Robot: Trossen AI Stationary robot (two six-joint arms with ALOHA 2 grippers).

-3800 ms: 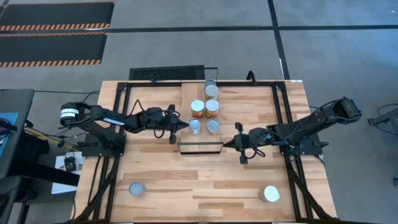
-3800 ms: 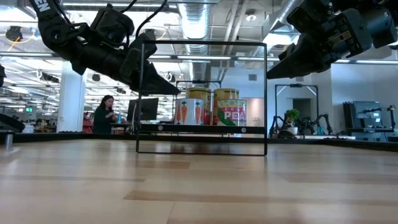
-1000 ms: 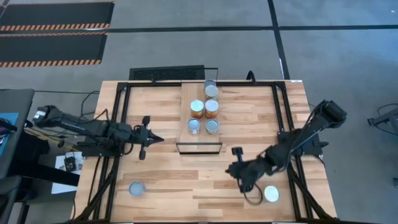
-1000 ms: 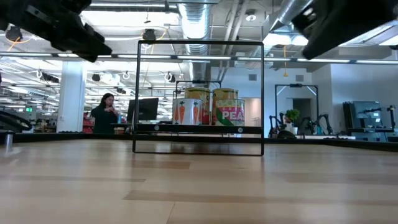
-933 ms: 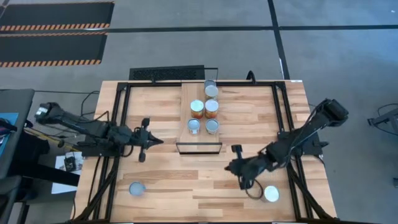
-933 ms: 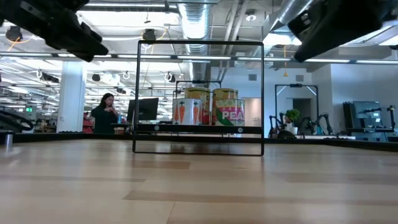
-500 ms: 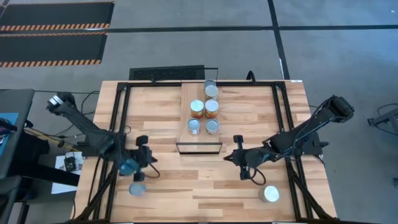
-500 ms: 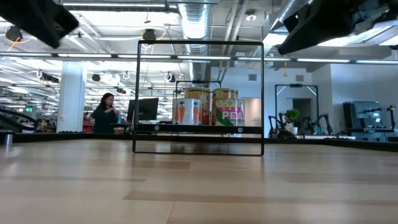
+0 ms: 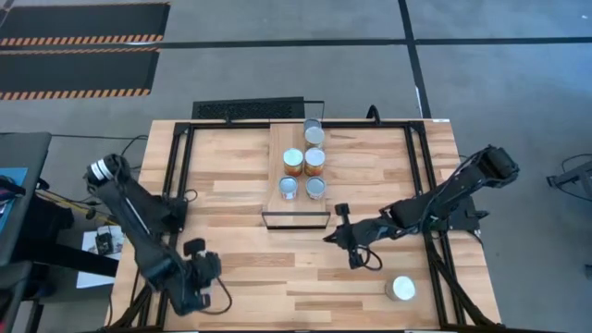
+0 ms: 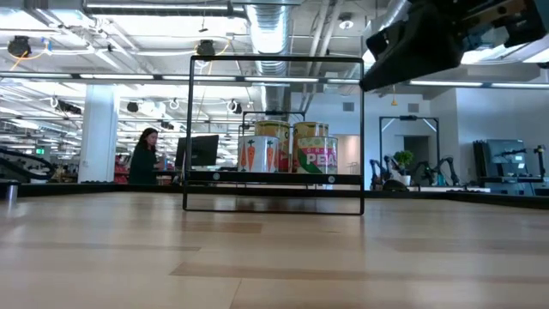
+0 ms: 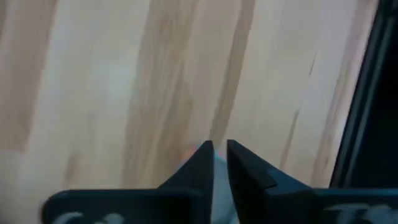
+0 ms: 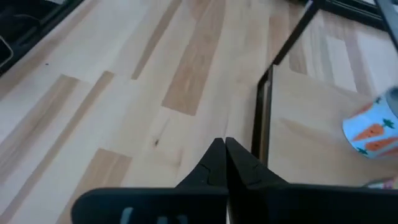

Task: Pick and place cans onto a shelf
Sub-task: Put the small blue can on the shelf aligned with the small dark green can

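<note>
Five cans (image 9: 303, 162) stand on the shelf (image 9: 299, 206) at the far middle of the worktop (image 9: 240, 250): one at the back end, two orange-labelled ones side by side in front of it, and two paler ones side by side nearest me. The front stretch of the plank is bare wood inside its black frame. In the low view I can see the carrot-labelled can (image 10: 258, 154) and the pea-labelled can (image 10: 318, 154) through the frame.

One more can (image 9: 400, 289) stands alone on the worktop near the front right corner.

My right tool (image 9: 330, 233) hangs above the worktop just in front of the shelf's front right corner, apart from it. Its fingers (image 12: 214, 163) are pressed together with nothing between them, and the shelf's black edge and a carrot-labelled can (image 12: 372, 132) lie ahead of it. The lone can is in front of and to the right of this tool, well apart.

My left tool (image 9: 196, 274) is down at the front left of the worktop, near the edge. Its fingers (image 11: 202, 167) are nearly together with only a thin gap, and something pale shows just beneath the tips; I cannot tell what it is or whether I have hold of it.
</note>
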